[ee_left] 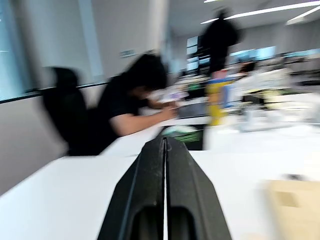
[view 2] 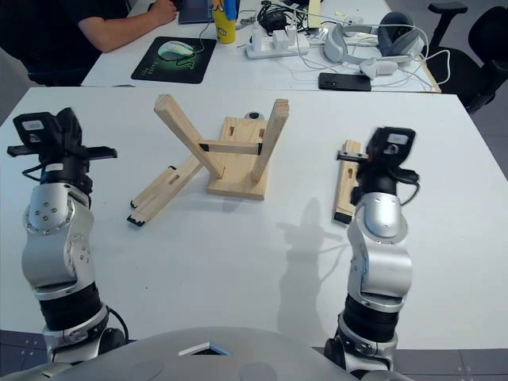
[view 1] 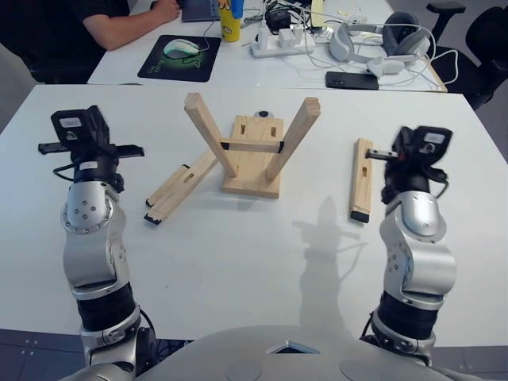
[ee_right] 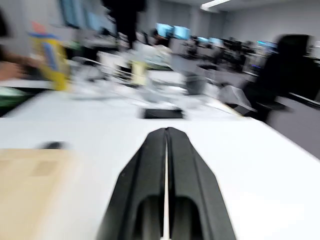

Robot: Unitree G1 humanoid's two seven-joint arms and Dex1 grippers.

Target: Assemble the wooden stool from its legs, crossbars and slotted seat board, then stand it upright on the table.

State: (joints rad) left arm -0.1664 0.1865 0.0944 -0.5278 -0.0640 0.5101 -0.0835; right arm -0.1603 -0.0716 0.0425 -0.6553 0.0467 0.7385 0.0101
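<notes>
1. The seat board (view 1: 252,163), a pale rectangular slab of smooth wood with cut slots, is laid flat at the table's middle, its long axis running away from the robot.
2. Two square-section legs (view 1: 210,133) are stood in it, splayed outward and upward and tied by a thin crossbar (view 1: 252,147).
3. A leg and a shorter crossbar, side by side, are laid flat to the left, on a diagonal towards the board, with dark caps at the near end.
4. A single leg (view 1: 361,178) is laid well to the right, lengthwise away from the robot.
5. The white table (view 1: 238,270) is backed by a desk with a mouse pad (view 1: 179,57) and headphones (view 1: 373,44).
6. The left gripper (ee_left: 165,141) and right gripper (ee_right: 166,132) are held above the table with fingers pressed together, nothing between them.
</notes>
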